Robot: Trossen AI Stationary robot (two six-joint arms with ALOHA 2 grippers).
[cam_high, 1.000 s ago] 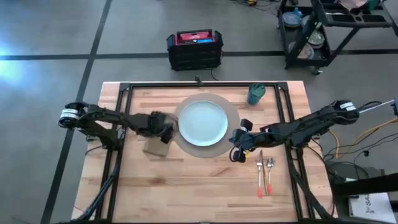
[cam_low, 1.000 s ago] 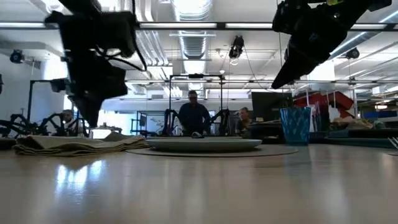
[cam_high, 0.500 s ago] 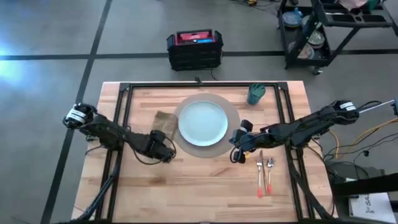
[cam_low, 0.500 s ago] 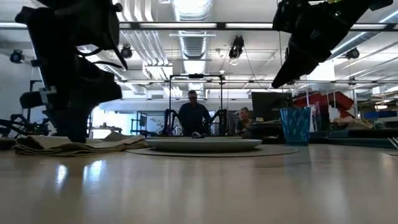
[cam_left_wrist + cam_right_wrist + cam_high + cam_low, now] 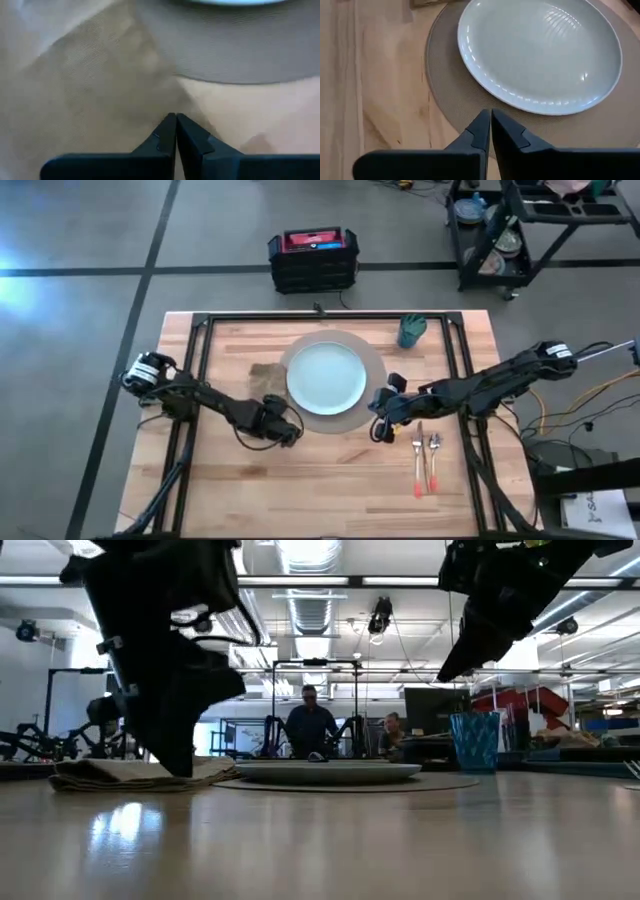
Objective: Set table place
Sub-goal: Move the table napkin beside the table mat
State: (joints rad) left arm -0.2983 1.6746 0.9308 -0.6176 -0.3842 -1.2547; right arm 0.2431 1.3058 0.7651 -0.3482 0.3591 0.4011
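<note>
While the left claw point(image 5: 283, 430) sits low over the counter point(image 5: 330, 480) near the front-left rim of the mat point(image 5: 340, 423), its fingers are pressed together and hold nothing. The napkin point(image 5: 263, 377) lies flat to the left of the plate point(image 5: 326, 376), touching or slightly overlapping the mat edge; can't tell which. Right claw point(image 5: 379, 425) waits at the mat's right side, also closed and empty, with the fork point(image 5: 418, 460) and spoon point(image 5: 434, 458) just beyond it and the cup point(image 5: 411, 330) at the back right. Judged step: tidying the napkin's placement. To do it well, open the fingers before coming down, pinch the near napkin edge only, not the mat, and drag low and slow so the cloth stays flat and parallel to the plate. Risk: snagging the mat and shifting the plate.
</note>
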